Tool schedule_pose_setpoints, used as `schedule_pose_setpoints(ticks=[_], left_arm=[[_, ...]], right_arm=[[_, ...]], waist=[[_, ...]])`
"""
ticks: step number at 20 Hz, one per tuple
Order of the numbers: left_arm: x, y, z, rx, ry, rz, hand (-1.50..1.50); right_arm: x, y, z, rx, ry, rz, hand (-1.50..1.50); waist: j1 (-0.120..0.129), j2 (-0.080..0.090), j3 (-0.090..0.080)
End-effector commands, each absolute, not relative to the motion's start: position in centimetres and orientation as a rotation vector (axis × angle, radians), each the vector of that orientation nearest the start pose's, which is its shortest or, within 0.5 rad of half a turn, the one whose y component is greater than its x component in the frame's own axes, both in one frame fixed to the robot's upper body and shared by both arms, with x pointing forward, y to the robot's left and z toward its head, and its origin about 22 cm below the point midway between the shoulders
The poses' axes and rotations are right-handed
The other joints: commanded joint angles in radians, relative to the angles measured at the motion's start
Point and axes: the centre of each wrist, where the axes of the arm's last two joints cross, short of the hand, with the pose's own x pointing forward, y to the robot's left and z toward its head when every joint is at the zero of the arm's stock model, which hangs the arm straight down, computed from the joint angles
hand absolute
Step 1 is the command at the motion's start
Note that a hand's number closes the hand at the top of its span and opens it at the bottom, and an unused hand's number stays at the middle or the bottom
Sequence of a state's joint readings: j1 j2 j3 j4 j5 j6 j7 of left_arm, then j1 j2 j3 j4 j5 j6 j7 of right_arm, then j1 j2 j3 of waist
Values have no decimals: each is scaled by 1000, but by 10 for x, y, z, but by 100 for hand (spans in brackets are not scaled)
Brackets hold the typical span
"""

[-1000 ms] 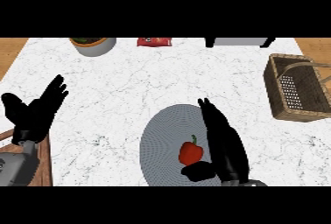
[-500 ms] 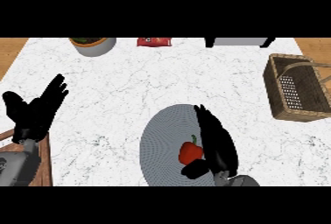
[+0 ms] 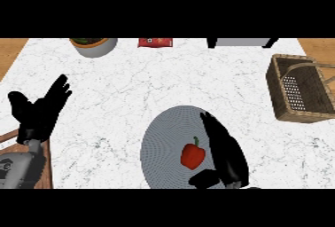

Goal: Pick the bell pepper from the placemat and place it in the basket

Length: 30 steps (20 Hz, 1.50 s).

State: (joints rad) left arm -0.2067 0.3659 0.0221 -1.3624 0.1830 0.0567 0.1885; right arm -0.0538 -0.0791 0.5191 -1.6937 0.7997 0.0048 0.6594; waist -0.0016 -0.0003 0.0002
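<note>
Fingers (image 3: 60, 88) spread and pointing up, the left robot hand (image 3: 39, 111) rests at the left edge of the white marble bench (image 3: 163, 80), holding nothing. At the far edge we see a grey plant pot, then a red packet (image 3: 156, 42). Nearer us lies the grey oval placemat (image 3: 160, 142), and the red pepper (image 3: 192, 155) sits on it, right of its middle, green stem pointing away. Just right of the pepper we find the right robot hand (image 3: 226, 150), fingers straight and pressed together alongside it, thumb (image 3: 204, 179) below its near side; we cannot tell whether it touches. Well apart, at the right edge, stands the wicker basket (image 3: 307, 116).
</note>
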Motion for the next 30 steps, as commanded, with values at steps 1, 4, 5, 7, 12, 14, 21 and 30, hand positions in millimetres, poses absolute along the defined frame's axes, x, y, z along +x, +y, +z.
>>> schedule_pose_setpoints(ticks=[1,4,5,7,12,14,21,30], left_arm=[[288,315,30,181,-1385,-65,0],[291,304,31,190,-1398,-61,0],[297,300,34,192,-1388,-61,0],[286,315,31,193,-1391,-72,0],[279,335,40,190,-1370,-77,0],[288,322,18,200,-1382,-75,0],[285,310,28,180,-1381,-75,0],[291,312,35,174,-1372,-71,0]], right_arm=[[215,-112,29,-544,-1216,837,-150],[234,-129,27,-515,-1250,843,-150],[218,-102,20,-520,-1245,859,-150],[210,-100,38,-556,-1219,866,-150],[192,-106,0,-604,-1157,884,-150],[213,-105,12,-628,-1151,894,-150],[218,-99,-16,-674,-1101,1080,150],[222,-83,-31,-654,-1118,1079,150]], waist=[[2,0,0],[2,1,0],[1,0,0],[1,0,0],[2,-1,0],[0,0,0],[6,1,0],[3,0,0]])
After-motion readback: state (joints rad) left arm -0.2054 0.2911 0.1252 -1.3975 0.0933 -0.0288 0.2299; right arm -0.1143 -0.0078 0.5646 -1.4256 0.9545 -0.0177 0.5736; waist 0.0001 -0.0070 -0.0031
